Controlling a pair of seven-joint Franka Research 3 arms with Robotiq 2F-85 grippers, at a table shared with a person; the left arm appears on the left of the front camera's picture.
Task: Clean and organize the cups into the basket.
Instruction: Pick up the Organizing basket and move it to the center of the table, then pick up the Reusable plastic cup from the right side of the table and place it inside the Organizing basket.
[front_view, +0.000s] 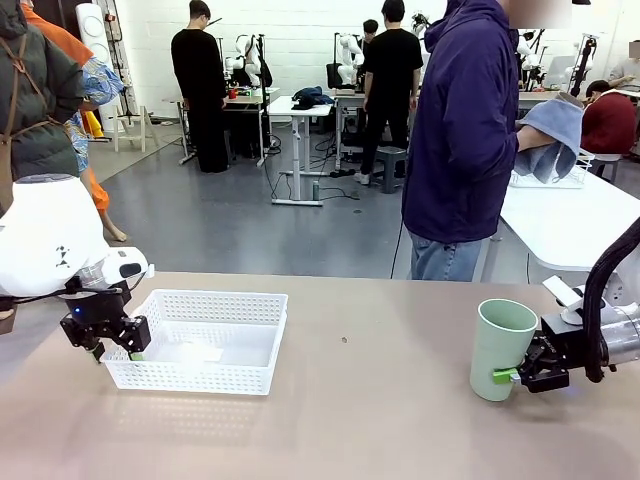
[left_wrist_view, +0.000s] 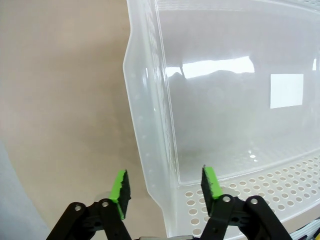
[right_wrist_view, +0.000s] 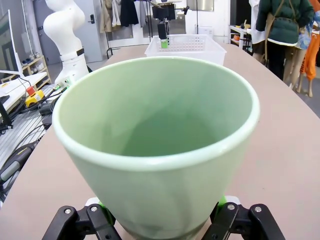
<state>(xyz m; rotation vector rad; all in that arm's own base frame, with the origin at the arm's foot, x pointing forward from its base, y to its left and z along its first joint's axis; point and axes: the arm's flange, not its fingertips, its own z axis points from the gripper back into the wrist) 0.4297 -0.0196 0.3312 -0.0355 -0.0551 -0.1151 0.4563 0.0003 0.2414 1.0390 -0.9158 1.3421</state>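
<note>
Tan tabletop (front_view: 380, 430) ran across the shot, busy lab w/ other benches beyond. A person (front_view: 465, 130) in a dark blue jacket stood at the far side holding a blue-grey cloth (front_view: 552, 135). White basket (front_view: 190, 377) sat on the rig's L side, empty as far as I could see. Mint cup (front_view: 500, 340) stood upright on the R side, mouth up, well apart from the basket.

R hand (front_view: 508, 377) was clamped on the cup low down near the base, pads on opp. sides of its outside. Its wrist cam looked straight into the cup: nothing inside. Couldn't tell if the base was on the tabletop or just off it.

L hand (front_view: 116, 353) was at the basket's near L corner, roughly half open. One pad (left_wrist_view: 120, 190) was outside the wall, the other inside over the floor. A sliver of tabletop showed betw. outer pad and wall, so I judged it not pinched yet.

Handling, my guess: cup looked rigid, smooth and matte, prob. ceramic or hard plastic, so chippable. It tapers to the base, so pads could creep toward the narrow end, and held that low it'd be top-heavy. I'd go slow and keep it vertical. Basket looked thin, light and flexy, likely to slide, so the corner wall seemed the right place to hold it
</note>
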